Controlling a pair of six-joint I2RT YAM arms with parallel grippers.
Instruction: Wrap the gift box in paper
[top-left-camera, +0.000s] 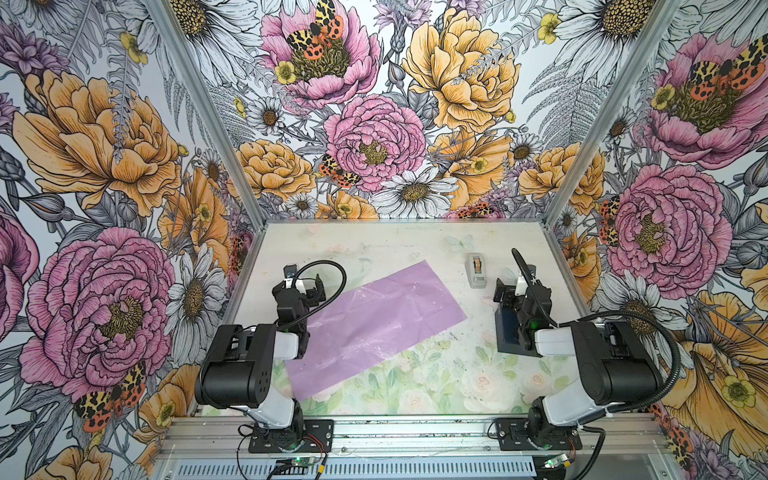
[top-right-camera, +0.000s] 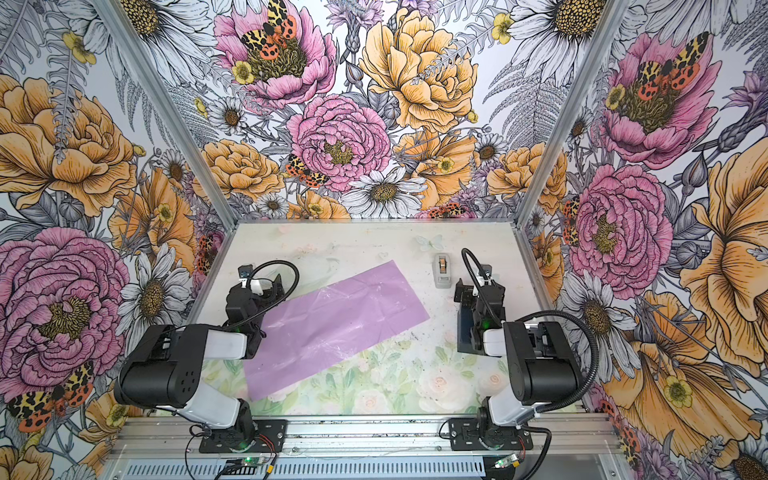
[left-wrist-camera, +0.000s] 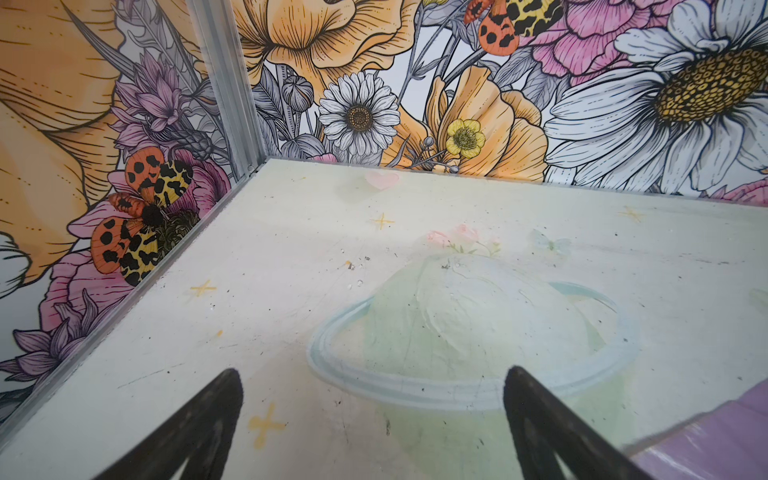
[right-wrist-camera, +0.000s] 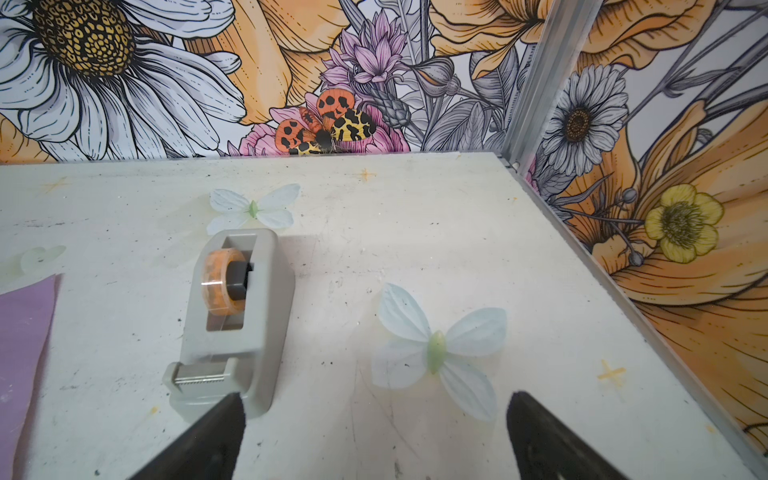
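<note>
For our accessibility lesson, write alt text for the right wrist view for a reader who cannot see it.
A grey tape dispenser with an orange roll stands on the pale table before the open right gripper; lilac paper lies nearby.

The paper (top-left-camera: 374, 328) (top-right-camera: 332, 328) is a large thin rectangular sheet. It lies flat on the bench (top-left-camera: 415, 249) with the lilac-purple face up and shows many creases. Its long side runs diagonally, from the near left to the far right. The gift box (top-left-camera: 508, 328) (top-right-camera: 467, 328) sits right of the paper, near it but apart. It has a dark navy top and greyish sides, and only part of it shows.
</note>
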